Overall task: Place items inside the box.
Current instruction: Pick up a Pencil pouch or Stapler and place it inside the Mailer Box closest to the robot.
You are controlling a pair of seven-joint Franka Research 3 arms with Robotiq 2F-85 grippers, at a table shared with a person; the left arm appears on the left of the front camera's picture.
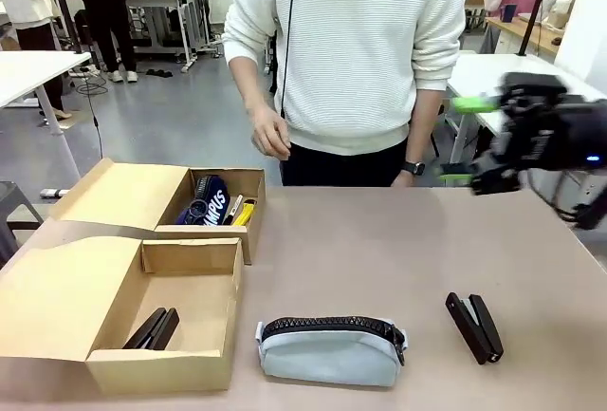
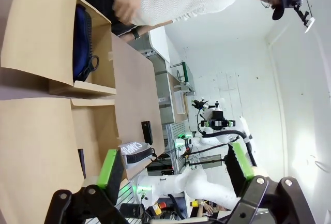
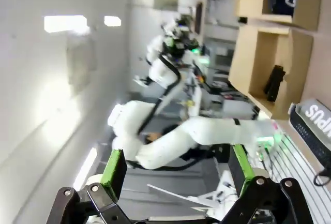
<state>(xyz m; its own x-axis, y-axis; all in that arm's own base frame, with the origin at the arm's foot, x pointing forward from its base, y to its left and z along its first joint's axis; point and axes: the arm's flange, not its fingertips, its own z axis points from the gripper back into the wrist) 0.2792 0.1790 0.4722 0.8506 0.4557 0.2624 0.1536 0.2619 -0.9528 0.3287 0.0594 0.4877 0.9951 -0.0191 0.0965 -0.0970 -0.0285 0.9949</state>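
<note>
While my right hand (image 1: 465, 140) hangs spread and empty, beyond the grey-blue zip pouch (image 1: 332, 349) and rightward, the black stapler (image 1: 474, 327) lies on the surface (image 1: 379, 250) right of that pouch, long axis roughly front-to-back, nearest this arm.

Counter (image 1: 379, 240): tan surface.
Person (image 1: 360, 50): white ribbed sweater, standing at the counter's far side.
Watch (image 1: 413, 168): dark, on the person's wrist.
</note>
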